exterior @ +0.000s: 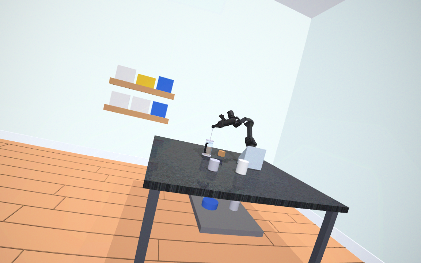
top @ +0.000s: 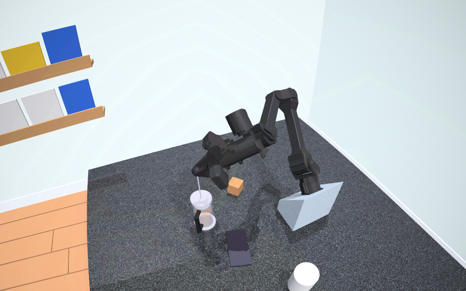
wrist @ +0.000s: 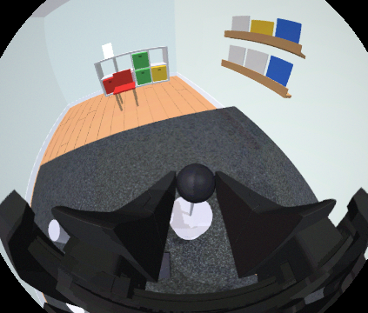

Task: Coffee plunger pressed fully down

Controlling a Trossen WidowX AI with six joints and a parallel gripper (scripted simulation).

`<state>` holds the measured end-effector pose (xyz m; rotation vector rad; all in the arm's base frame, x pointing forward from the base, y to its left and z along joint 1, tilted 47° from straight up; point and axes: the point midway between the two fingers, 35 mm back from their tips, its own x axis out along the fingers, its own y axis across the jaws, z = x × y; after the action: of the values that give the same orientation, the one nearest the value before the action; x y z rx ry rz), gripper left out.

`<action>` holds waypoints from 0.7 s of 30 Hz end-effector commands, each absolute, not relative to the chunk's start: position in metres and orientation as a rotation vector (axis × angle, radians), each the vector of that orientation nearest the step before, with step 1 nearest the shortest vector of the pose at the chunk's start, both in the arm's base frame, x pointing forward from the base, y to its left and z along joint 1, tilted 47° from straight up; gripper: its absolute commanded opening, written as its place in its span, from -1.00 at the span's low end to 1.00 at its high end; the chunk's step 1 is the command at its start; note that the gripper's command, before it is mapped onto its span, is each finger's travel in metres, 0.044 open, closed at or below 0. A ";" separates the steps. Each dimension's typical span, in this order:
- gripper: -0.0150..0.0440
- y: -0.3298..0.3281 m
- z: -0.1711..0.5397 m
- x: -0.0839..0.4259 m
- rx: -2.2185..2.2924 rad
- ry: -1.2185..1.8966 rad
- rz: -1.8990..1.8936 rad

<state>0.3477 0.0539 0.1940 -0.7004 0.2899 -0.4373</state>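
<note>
Wrist view, nearest first: my jaws are clamped on the black plunger knob [wrist: 194, 183] at frame centre, one finger [wrist: 149, 221] on each side of the ball. No gap visible either side.

Just below the knob, the thin rod [top: 199, 186] runs down to the white lid [top: 200, 199] of the coffee press [top: 202, 211]. The rod looks fully raised; nothing pressed yet, by my judgement. The press stands upright on the dark worktop [top: 136, 224], lower centre of the top view, its black handle [top: 198, 221] toward the bottom edge.

Handling notes: the knob is round, smooth and hard, so likely slippery; the grip sits at its widest part, which seems right. The rod is slender and could bend or bind if pushed off-axis. The glass body looks light and tall, easy to tip. Push should go straight down along the rod.

Further off: an orange cube [top: 235, 186] just right of the press, a dark flat slab [top: 239, 247] below it, a white cylinder [top: 303, 277] at bottom right.
</note>
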 end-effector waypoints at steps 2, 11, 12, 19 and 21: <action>-0.06 0.045 0.181 0.349 -0.706 0.308 -0.438; -0.06 0.035 0.170 0.353 -0.706 0.309 -0.438; -0.06 0.033 0.169 0.354 -0.706 0.309 -0.438; -0.06 0.025 0.161 0.356 -0.706 0.309 -0.438; -0.06 0.023 0.159 0.357 -0.706 0.309 -0.438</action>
<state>0.3587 0.0363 0.1771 -0.6856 0.2636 -0.4249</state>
